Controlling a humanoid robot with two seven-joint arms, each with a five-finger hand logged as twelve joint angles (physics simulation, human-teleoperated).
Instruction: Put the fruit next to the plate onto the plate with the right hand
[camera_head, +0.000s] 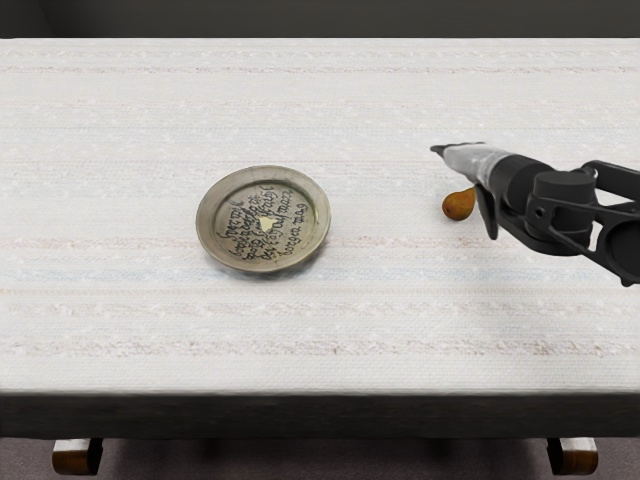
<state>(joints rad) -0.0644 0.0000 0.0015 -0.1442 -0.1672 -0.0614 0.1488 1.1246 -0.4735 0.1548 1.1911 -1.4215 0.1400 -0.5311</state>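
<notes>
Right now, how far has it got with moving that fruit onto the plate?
Nothing looks done yet: the plate holds no fruit. In hand: the right hand is at the fruit, which lies well apart from the plate; whether it grips it, I cannot tell. Left: lifting it, carrying it over, setting it on the plate.
</notes>
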